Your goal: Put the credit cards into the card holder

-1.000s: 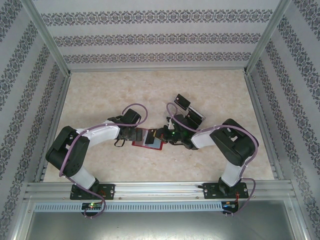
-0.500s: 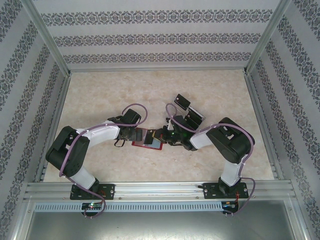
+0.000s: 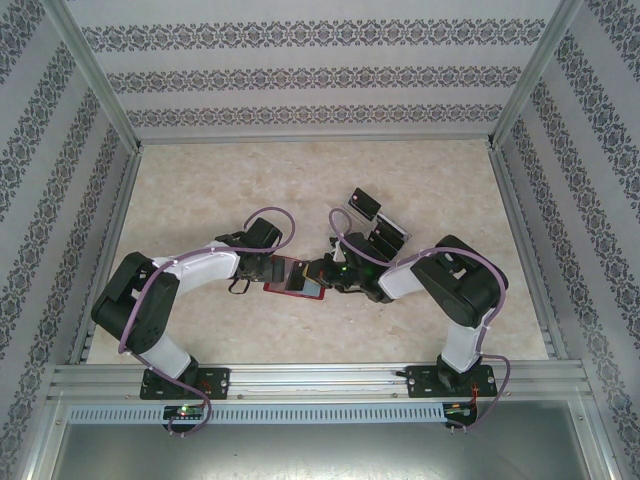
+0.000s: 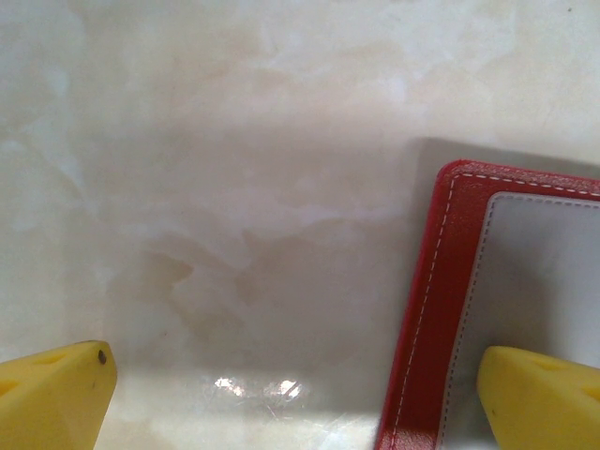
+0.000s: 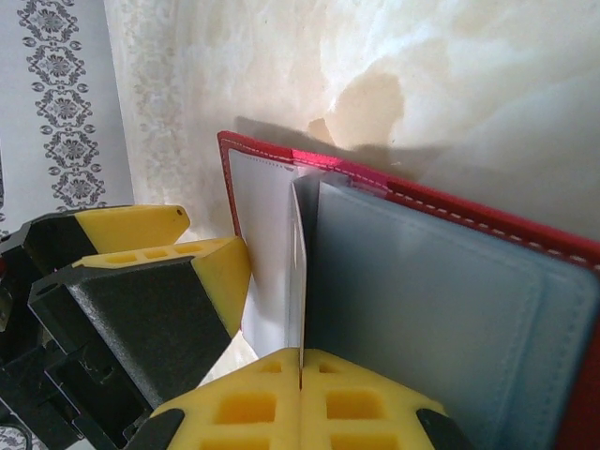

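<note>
clear rack on the beige marbled table (patterned walls around).

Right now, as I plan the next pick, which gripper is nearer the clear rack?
Right. The right gripper, pinching a thin card, is at the red wallet's rack-side edge, near-left of the clear rack; the left gripper is at the wallet's opposite edge.
</note>
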